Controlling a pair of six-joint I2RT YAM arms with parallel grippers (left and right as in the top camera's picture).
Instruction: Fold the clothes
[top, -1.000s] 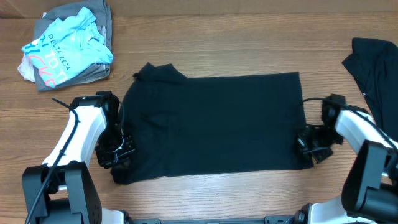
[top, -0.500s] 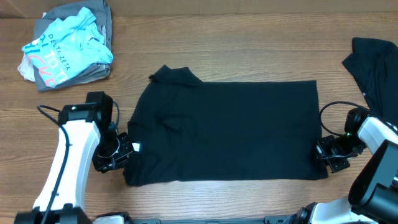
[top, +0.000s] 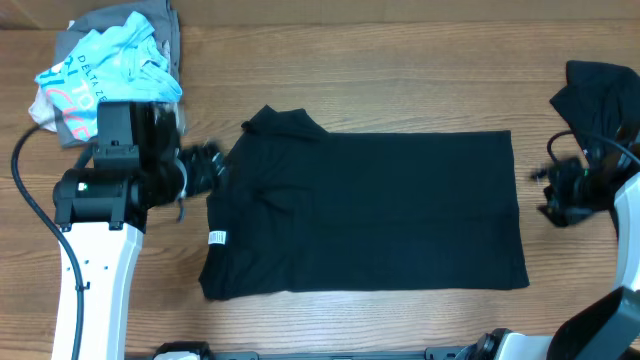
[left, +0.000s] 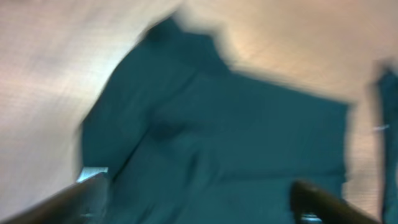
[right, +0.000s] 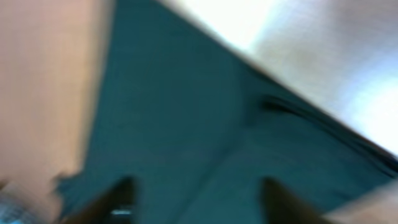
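Observation:
The clothes being folded are a black T-shirt (top: 365, 210), lying flat on the wooden table as a wide rectangle. Its collar bump is at the far left and a small white tag (top: 216, 237) shows near its left edge. My left gripper (top: 208, 168) hovers open just beyond the shirt's left edge, holding nothing. In the left wrist view the blurred shirt (left: 217, 124) fills the frame between the spread fingers (left: 84, 196). My right gripper (top: 552, 190) is open beside the shirt's right edge, clear of the fabric. In the right wrist view its gripper (right: 199, 202) is open over the dark cloth (right: 174, 124).
A crumpled pile of clothes, light blue printed fabric on grey (top: 105, 75), sits at the far left corner behind my left arm. Another black garment (top: 605, 95) lies at the far right. Bare wood table (top: 400, 80) runs behind the shirt.
Both grippers were shut on the shirt's front corners and have let go and opened. The left arm rose and swung toward the far side of the table; the right arm pulled back to the right.

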